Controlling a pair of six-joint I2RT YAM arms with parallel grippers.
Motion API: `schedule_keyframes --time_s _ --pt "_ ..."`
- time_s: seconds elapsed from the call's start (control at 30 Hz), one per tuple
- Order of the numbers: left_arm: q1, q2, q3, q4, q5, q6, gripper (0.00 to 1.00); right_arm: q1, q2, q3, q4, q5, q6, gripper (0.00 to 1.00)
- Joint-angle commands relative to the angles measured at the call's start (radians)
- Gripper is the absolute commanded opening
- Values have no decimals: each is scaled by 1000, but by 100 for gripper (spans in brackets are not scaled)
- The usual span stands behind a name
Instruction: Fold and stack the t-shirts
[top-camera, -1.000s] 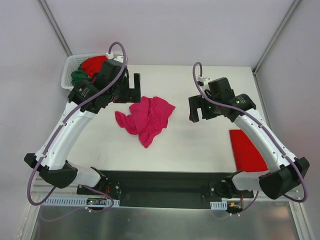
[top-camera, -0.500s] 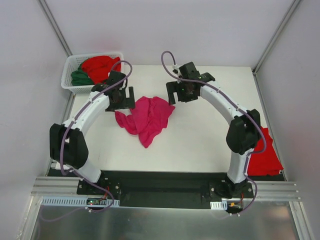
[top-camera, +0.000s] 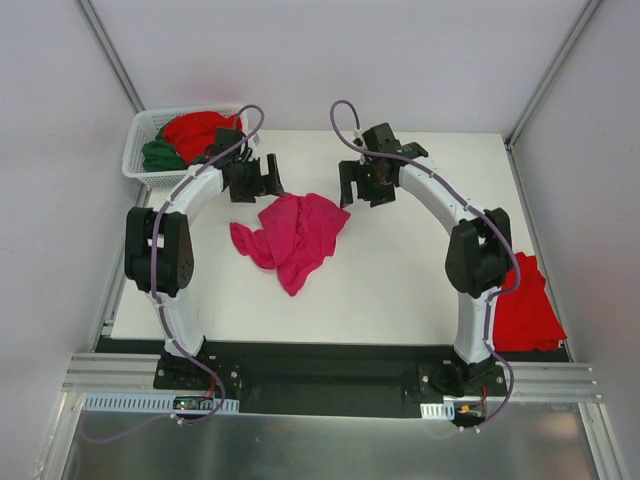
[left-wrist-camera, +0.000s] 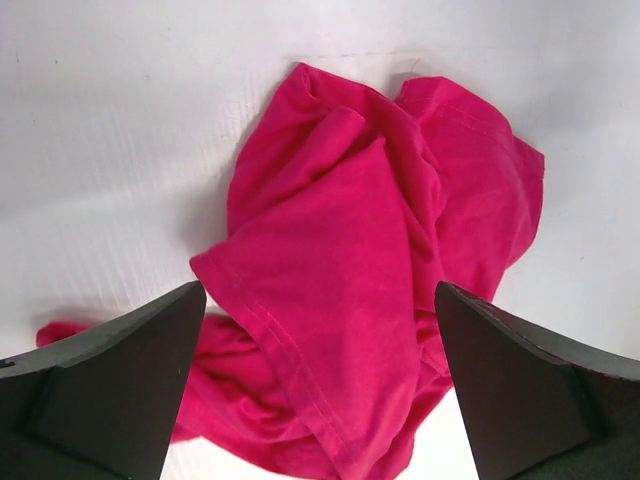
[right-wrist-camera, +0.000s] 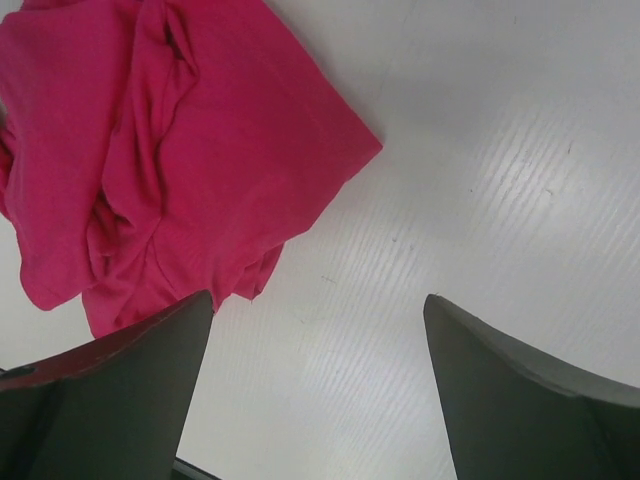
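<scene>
Left fingers (left-wrist-camera: 110, 390) and right fingers (right-wrist-camera: 100, 400) have swung in beside the magenta t-shirt (top-camera: 295, 235), both gaping wide and empty. Only the overhead view shows the red t-shirt (top-camera: 528, 305) and the basket (top-camera: 135, 152).

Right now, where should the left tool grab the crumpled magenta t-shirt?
Probably the hemmed flap lying on top of the crumpled magenta-pink cloth t-shirt, from straight above with the left tool: its free edge sits exposed between the open fingers.

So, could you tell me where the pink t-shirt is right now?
In the top view the pink t-shirt lies crumpled on the table, left of centre, with the left gripper and right gripper by its far edge.
</scene>
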Motion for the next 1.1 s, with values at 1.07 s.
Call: schedule_keyframes --time_s 1.07 --pt "76 171 -17 35 189 6 95 -18 270 136 101 -159 152 58"
